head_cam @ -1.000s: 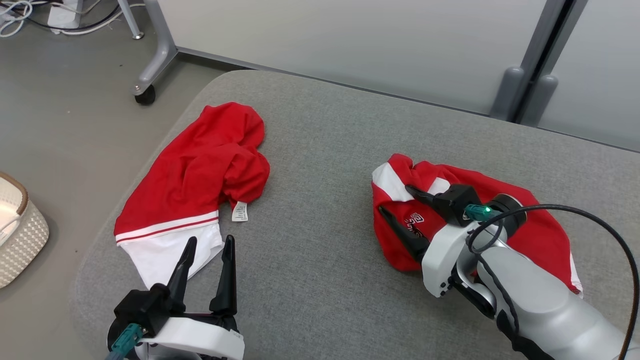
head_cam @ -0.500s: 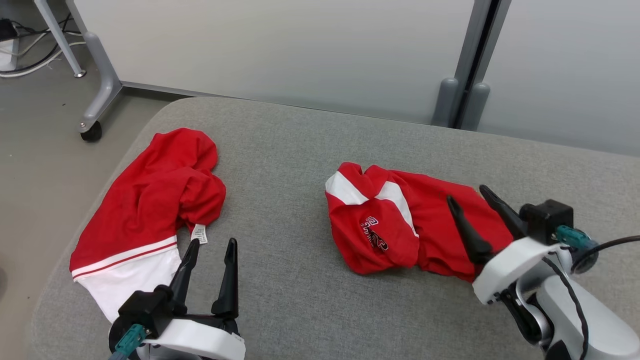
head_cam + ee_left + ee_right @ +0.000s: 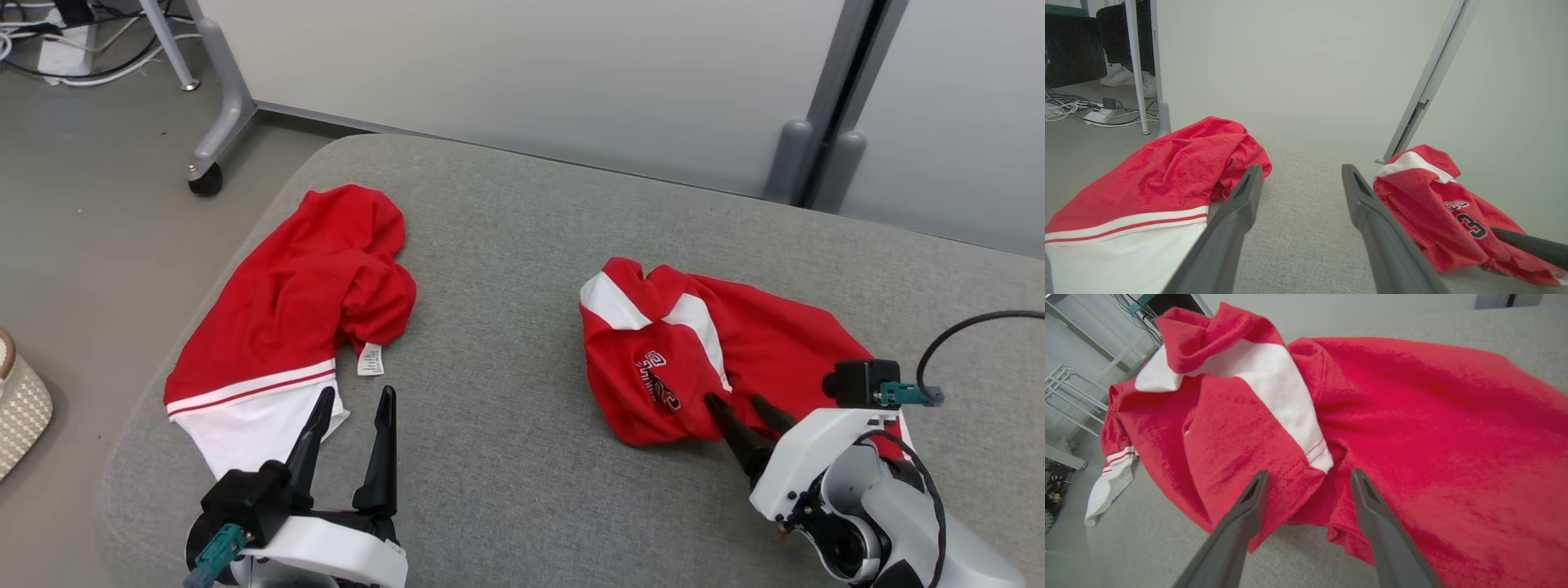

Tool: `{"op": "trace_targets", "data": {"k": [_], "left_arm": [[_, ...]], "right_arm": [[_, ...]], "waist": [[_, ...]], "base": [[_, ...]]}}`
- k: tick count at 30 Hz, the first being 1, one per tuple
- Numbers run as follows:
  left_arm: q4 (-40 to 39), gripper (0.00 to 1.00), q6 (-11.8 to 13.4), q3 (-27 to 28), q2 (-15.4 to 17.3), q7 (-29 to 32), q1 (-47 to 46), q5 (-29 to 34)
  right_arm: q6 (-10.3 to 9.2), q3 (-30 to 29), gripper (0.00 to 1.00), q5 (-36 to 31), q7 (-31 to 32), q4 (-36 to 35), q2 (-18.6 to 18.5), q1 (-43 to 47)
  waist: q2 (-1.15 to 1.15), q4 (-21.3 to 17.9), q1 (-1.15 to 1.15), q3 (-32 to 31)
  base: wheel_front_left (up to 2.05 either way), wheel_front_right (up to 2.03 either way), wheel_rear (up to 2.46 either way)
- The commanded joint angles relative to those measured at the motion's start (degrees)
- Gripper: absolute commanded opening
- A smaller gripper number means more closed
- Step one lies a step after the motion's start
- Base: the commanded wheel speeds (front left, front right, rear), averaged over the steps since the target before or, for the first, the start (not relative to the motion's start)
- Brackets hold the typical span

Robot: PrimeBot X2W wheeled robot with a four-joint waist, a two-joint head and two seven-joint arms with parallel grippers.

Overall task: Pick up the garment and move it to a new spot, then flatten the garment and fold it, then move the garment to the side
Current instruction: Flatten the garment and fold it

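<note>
Left gripper [image 3: 357,394] hovers, fingers spread over bare cushion [image 3: 506,245], a second red garment [image 3: 302,294] beside its left finger. Over to the right gripper [image 3: 732,398]: fingers apart, tips at the crumpled jersey [image 3: 735,343], a fold lying between them. It looks like the pick-up step. Next it needs to close on that fold, then lift.

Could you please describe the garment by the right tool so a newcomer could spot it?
On the grey cushioned surface, look to the robot's right half, where a crumpled red jersey lies at the tips of the right tool. Unlike the red garment on the left, it bears black lettering below two white panels.
</note>
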Motion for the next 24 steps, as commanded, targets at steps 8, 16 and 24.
{"op": "trace_targets", "data": {"k": [8, 16, 24], "left_arm": [[0.42, 1.00, 0.01, 0.73, 0.25, -0.01, 0.68, -0.09], [0.66, 1.00, -0.40, 1.01, 0.25, -0.01, 0.50, 0.29], [1.10, 1.00, -0.46, 1.77, 0.24, -0.01, 0.89, 0.83]], "right_arm": [[0.02, -2.90, 1.00, 13.01, 10.76, -0.23, 1.41, 2.31], [0.02, -3.45, 0.00, 12.60, 6.16, -1.09, 1.49, 1.77], [0.02, -3.28, 0.00, 12.19, 2.75, -1.99, 0.91, 1.41]], "waist": [[0.00, 1.60, 0.00, -1.26], [0.00, 2.09, 0.00, -1.17], [0.00, 1.04, 0.00, -1.78]], "base": [[0.00, 0.00, 0.00], [0.00, 0.00, 0.00], [0.00, 0.00, 0.00]]}}
